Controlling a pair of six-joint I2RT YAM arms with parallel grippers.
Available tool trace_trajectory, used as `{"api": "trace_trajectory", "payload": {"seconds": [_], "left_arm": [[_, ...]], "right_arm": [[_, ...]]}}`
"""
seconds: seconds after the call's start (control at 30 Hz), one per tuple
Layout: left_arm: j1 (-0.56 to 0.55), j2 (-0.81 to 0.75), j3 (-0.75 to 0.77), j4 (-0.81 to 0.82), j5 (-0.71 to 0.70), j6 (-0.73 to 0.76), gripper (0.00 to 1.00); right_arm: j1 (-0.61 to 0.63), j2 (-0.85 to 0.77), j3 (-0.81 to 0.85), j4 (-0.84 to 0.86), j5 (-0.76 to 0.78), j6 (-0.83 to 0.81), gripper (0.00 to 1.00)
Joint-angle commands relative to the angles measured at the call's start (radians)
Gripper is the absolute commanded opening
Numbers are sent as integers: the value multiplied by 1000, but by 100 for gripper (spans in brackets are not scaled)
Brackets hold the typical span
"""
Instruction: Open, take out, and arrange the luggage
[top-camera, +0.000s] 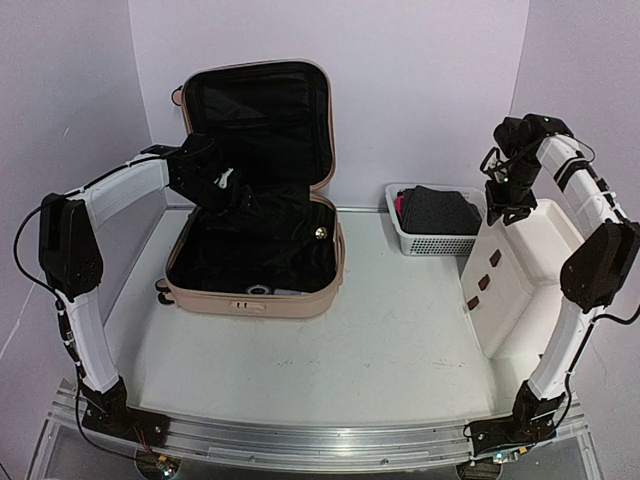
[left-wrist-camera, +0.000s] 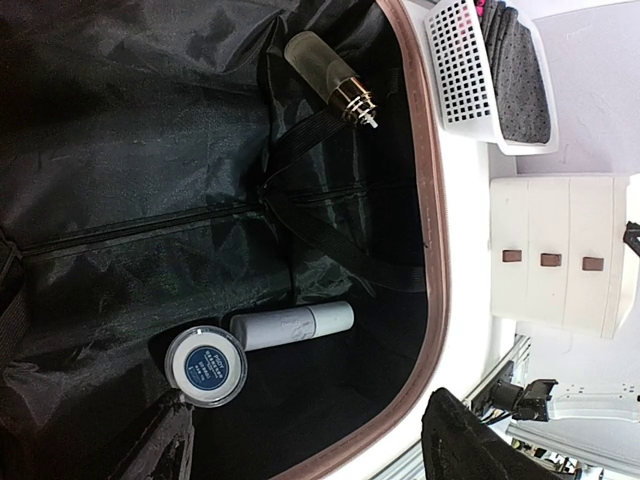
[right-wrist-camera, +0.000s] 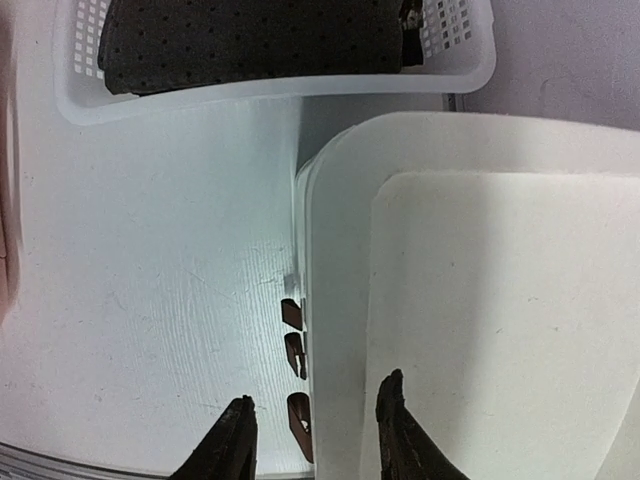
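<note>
The pale pink luggage (top-camera: 255, 300) lies open on the table, its lid upright against the back wall, black lining showing. In the left wrist view its rim (left-wrist-camera: 432, 200) frames a frosted perfume bottle (left-wrist-camera: 335, 80), a white tube (left-wrist-camera: 290, 325) and a round jar with a blue label (left-wrist-camera: 205, 365) lying on the lining. My left gripper (top-camera: 222, 192) hovers over the luggage's back left and is open and empty (left-wrist-camera: 310, 450). My right gripper (top-camera: 508, 208) hangs open and empty (right-wrist-camera: 315, 440) above the front top edge of the white drawer cabinet (right-wrist-camera: 480, 300).
The white drawer cabinet (top-camera: 520, 270) with brown handles (right-wrist-camera: 295, 350) stands at the right. A white mesh basket (top-camera: 435, 242) holding dark folded cloth (right-wrist-camera: 250, 40) stands at the back right. Bare table lies in front of the luggage.
</note>
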Motion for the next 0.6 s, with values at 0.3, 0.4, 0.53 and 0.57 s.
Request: {"api": "trace_trajectory", "payload": {"seconds": [0.3, 0.4, 0.53, 0.57], "left_arm": [[4, -19, 10, 4, 35, -20, 80], [4, -16, 15, 4, 39, -20, 80], [4, -16, 12, 3, 37, -24, 81], [4, -16, 10, 4, 37, -25, 81]], "right_arm": [[3, -72, -128, 20, 49, -20, 20], [3, -74, -146, 49, 14, -32, 20], [2, -77, -173, 63, 36, -15, 18], [2, -74, -177, 64, 21, -5, 14]]}}
